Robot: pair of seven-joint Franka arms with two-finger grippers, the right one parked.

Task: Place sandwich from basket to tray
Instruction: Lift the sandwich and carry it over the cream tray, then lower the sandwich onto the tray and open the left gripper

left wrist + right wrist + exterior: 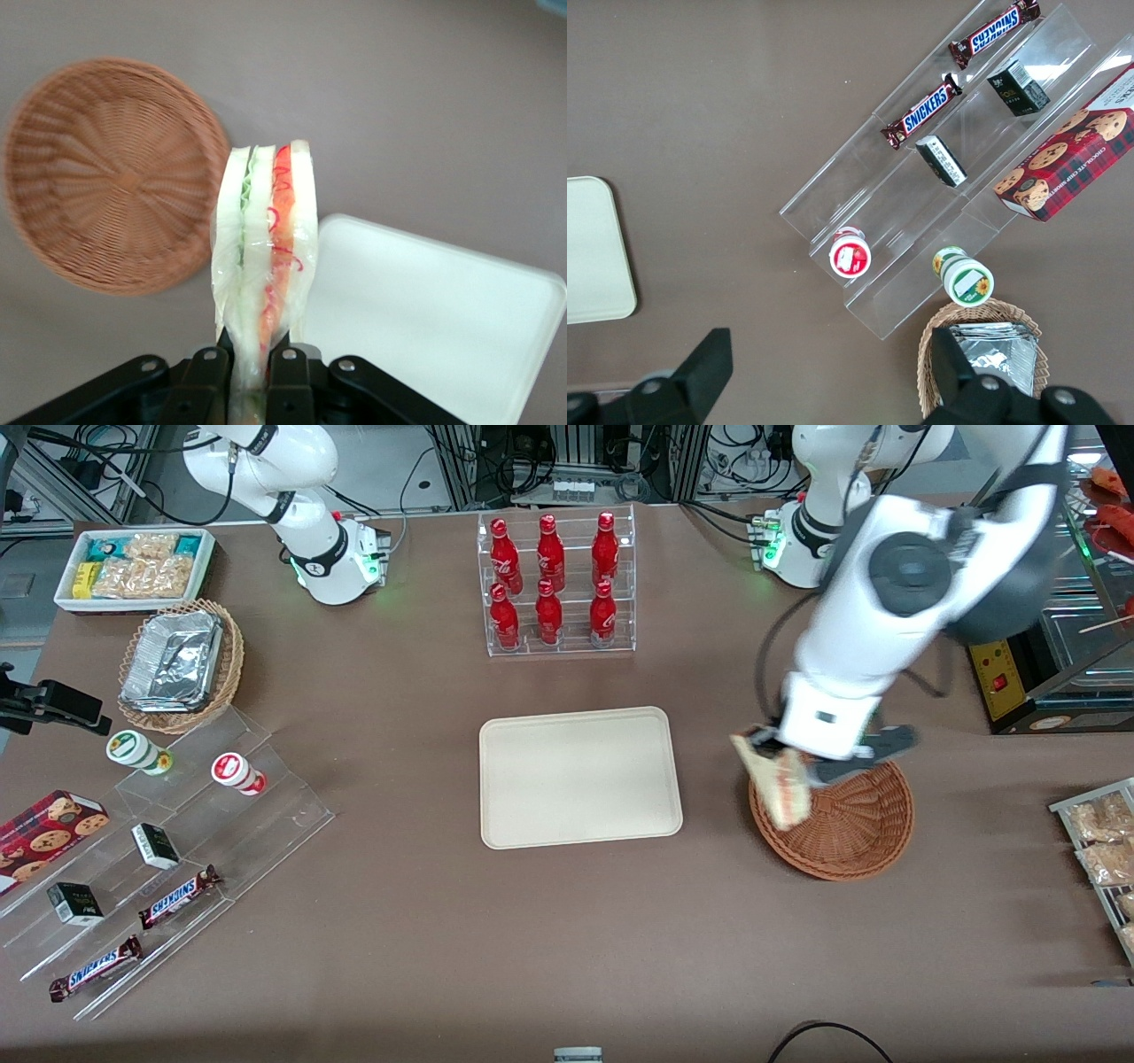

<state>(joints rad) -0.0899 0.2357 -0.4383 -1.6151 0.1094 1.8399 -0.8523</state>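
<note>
1. Front view: the tray [580, 777] lies flat near the middle of the table [549, 957], and everything here is placed from it. The gripper [778, 751] hangs toward the working arm's end of the table from the tray, over the rim of the basket [842, 824] on the side facing the tray. Its fingers are clamped on the sandwich [780, 784], which hangs clear of the basket floor — wrapped, tilted, overlapping the basket's rim. Farther from the camera than the tray stands a clear rack of red bottles [554, 580].

2. Left wrist view: the black fingers [288, 376] pinch the sandwich [266, 239] at one narrow end, so the wedge stands out from them with its green and red-orange layers showing on edge. The basket [111, 177] sits on bare table just beside the tray [425, 310]; the two are apart, not touching.

3. Right wrist view: a corner of the tray [594, 248] shows, well apart from a clear stepped stand [948, 168] holding Snickers bars [926, 111] — toward the parked arm's end.
</note>
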